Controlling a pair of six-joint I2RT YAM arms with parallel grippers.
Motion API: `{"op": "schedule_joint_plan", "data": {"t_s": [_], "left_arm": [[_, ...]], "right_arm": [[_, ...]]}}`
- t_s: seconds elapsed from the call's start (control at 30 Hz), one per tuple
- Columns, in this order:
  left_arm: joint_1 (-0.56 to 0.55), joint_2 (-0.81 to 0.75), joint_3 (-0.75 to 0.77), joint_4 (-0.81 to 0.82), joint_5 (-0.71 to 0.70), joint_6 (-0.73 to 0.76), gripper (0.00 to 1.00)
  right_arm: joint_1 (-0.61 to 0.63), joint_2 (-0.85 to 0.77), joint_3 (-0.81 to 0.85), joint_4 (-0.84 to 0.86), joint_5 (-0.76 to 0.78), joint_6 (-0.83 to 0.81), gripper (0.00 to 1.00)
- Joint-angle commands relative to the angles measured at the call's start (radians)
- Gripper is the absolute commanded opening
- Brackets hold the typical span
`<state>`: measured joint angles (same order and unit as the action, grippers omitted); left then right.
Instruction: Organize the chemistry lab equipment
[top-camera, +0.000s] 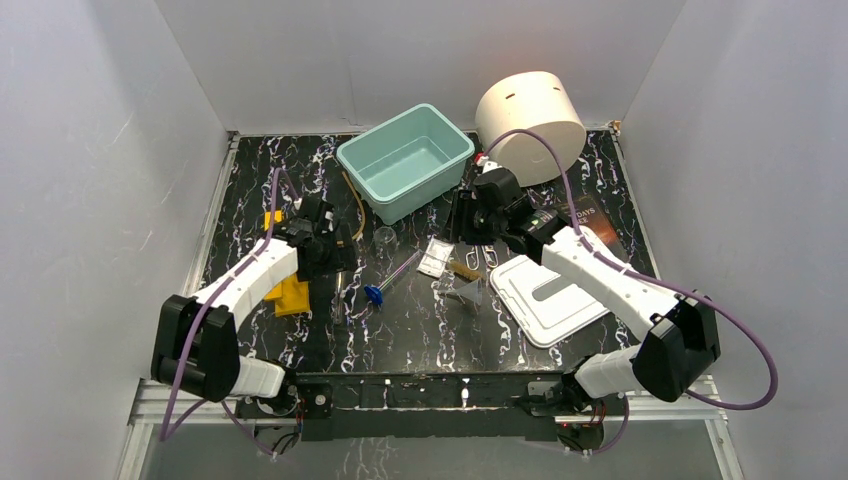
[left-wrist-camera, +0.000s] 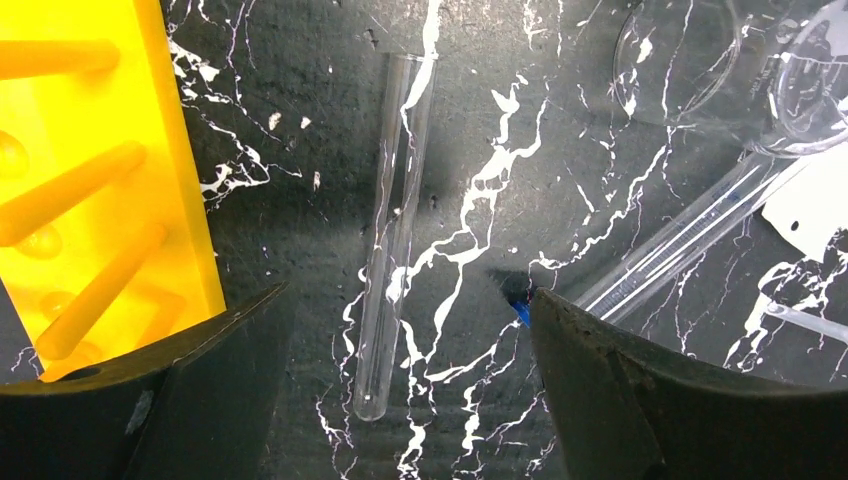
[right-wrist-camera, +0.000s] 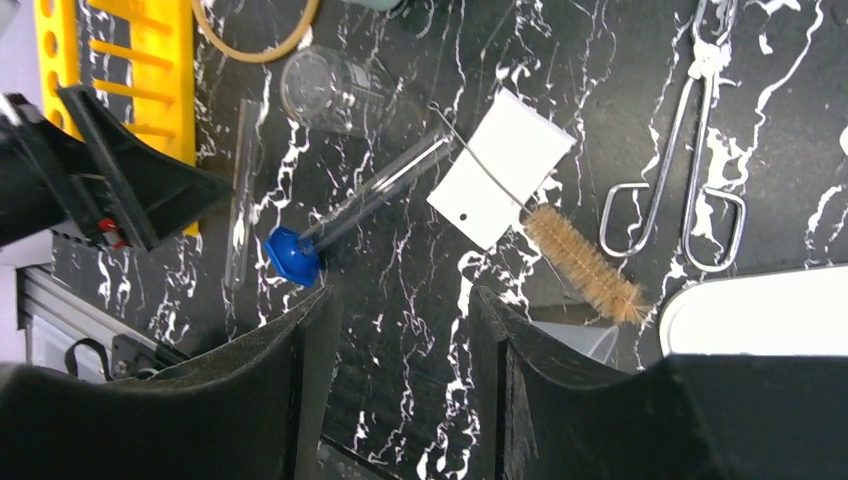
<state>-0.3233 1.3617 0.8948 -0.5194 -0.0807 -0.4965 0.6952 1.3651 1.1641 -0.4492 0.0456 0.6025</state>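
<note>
black marbled table (top-camera: 420, 330) boxed in by plain white walls (top-camera: 90, 150), with a teal bin (top-camera: 405, 160) at the back, a cream cylinder (top-camera: 530, 125) tipped on its side beside it, and a white lid (top-camera: 548, 298) lying flat near a dark book (top-camera: 592, 222) on the right. the left gripper (left-wrist-camera: 407, 295) hangs low with its jaws spread wide and nothing in them; a bare glass test tube (left-wrist-camera: 395, 230) lies on the table between and below the fingers, touching neither. a yellow rack (left-wrist-camera: 90, 180) sits just to its left. the right gripper (right-wrist-camera: 405, 295) hovers over the middle of the table, jaws parted and empty. ahead of it lies the blue-capped tube (right-wrist-camera: 370, 195), its open end near a small beaker (right-wrist-camera: 325, 90). a loop of amber tubing (right-wrist-camera: 255, 40) rests beyond the beaker, beside the bin. a flat packet (right-wrist-camera: 500, 165) lies just right of the capped tube, with the brush (right-wrist-camera: 585, 265) bristles poking out past its edge. metal tongs (right-wrist-camera: 690, 170) lie further right, and a clear funnel (top-camera: 468, 293) sits near the lid's corner.
</note>
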Motion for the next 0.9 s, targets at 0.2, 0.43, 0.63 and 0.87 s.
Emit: {"op": "schedule_joint_plan", "data": {"t_s": [0.2, 0.43, 0.63, 0.87], "left_arm": [[0.002, 0.066, -0.031, 0.125, 0.013, 0.019, 0.72], [0.003, 0.141, -0.028, 0.148, 0.03, 0.03, 0.61], [0.004, 0.205, 0.045, 0.074, -0.017, 0.066, 0.47], [0.004, 0.288, 0.063, 0.075, 0.001, 0.104, 0.22]], "right_arm": [[0.007, -0.023, -0.03, 0.135, 0.007, 0.03, 0.59], [0.007, 0.014, -0.021, 0.178, -0.036, 0.009, 0.59], [0.006, 0.084, 0.043, 0.117, -0.066, -0.025, 0.61], [0.009, 0.096, 0.011, 0.171, -0.093, -0.016, 0.61]]}}
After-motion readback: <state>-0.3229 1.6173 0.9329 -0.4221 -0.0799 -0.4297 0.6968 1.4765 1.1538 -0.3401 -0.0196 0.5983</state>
